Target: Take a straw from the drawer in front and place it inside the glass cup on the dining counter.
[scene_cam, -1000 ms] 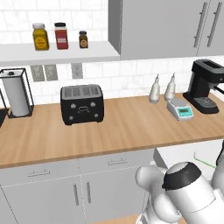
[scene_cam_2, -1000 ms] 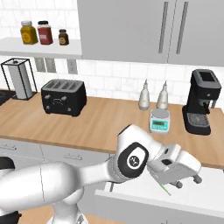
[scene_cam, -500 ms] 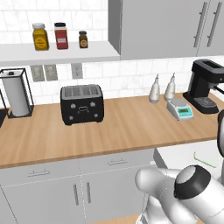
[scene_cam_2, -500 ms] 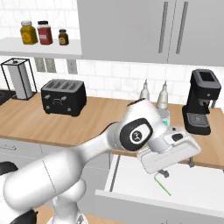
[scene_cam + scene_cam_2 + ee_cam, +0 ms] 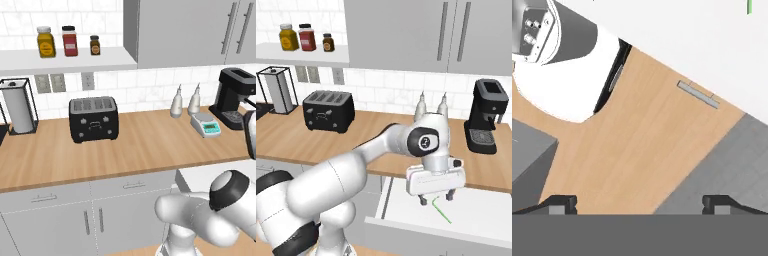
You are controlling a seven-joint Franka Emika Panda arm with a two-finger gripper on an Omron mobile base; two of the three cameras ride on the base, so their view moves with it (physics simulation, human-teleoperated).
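Here the straw (image 5: 440,208) lies flat on the pale floor of the open drawer (image 5: 476,210), slanting from near the gripper toward the drawer's near right. It rests loose and alone, so it can be reached from straight above. In the hand view only its green tip (image 5: 749,6) shows at the top edge, beyond the drawer's silver handle (image 5: 698,94).

The gripper (image 5: 435,199) hangs just above the drawer with its fingers pointing down, jaws spread as wide as they go and nothing between them. In the right base view the straw's far end sits almost under the gap between the fingertips. My guess is that it is lining up for a pinch across the thin stick.

Room is fair. The drawer floor is bare around the straw, with its left wall (image 5: 384,196) well apart from the fingers. The worktop edge (image 5: 491,186) overhangs the drawer's far side, close behind the hand, so a lift likely needs to come up and toward the near side. On the worktop the coffee machine (image 5: 488,116) and two bottles (image 5: 431,106) stand back from that edge.
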